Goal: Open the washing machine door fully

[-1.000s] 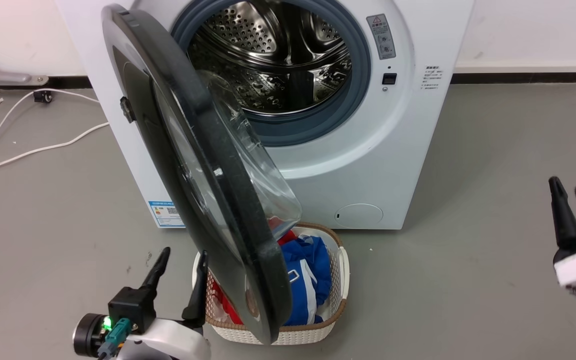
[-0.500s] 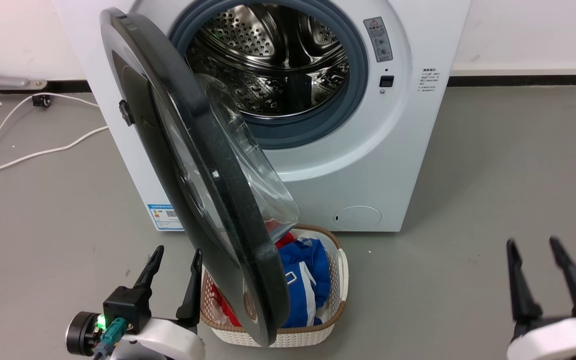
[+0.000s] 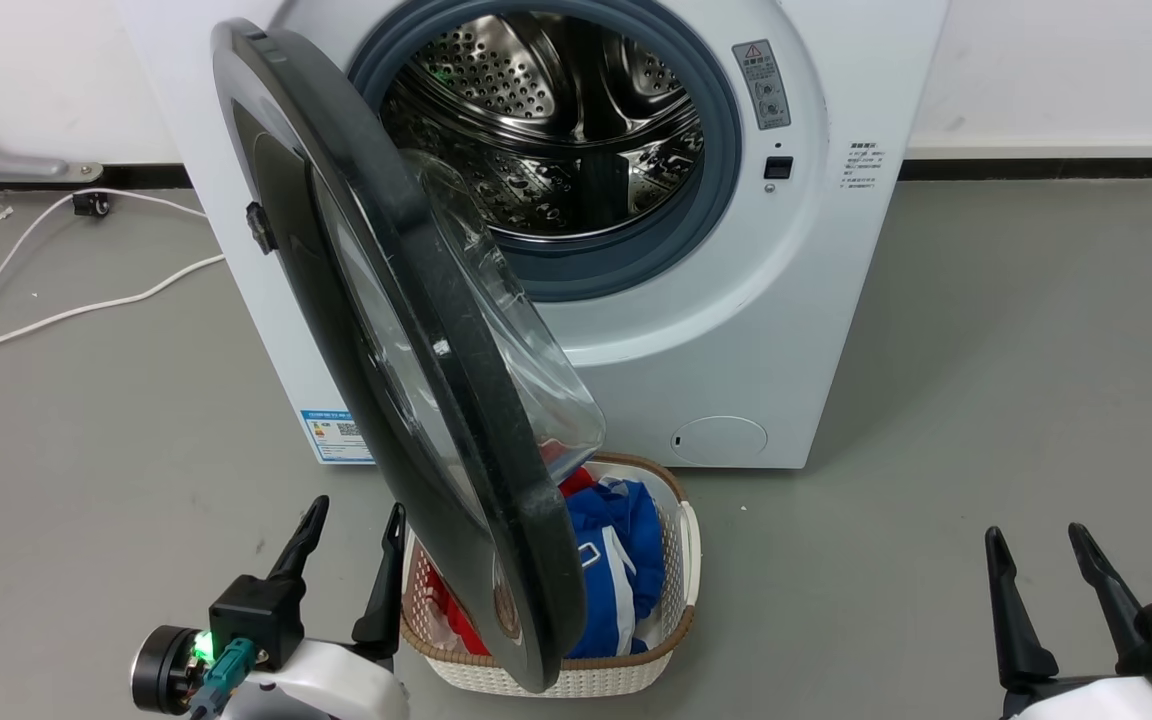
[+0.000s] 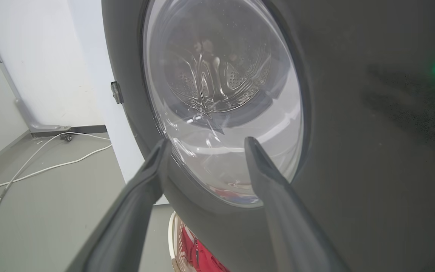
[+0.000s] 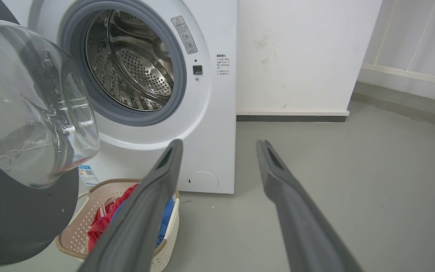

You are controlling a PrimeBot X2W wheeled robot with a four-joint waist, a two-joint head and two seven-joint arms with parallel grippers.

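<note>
Noted laundry basket (image 3: 678, 628) half hidden behind washing machine door (image 3: 426, 290), left gripper (image 3: 358, 505) beside it and right gripper (image 3: 1034, 530) well apart, both spread empty over grey floor (image 3: 986, 350).

Long dark tapered fingers (image 3: 301, 545), white wrist shells (image 3: 341, 682) (green light (image 3: 203, 648), teal plug (image 3: 236, 662) at left)

Grey floor (image 3: 986, 350), white wall (image 5: 300, 56), dark skirting (image 3: 1036, 160).
</note>
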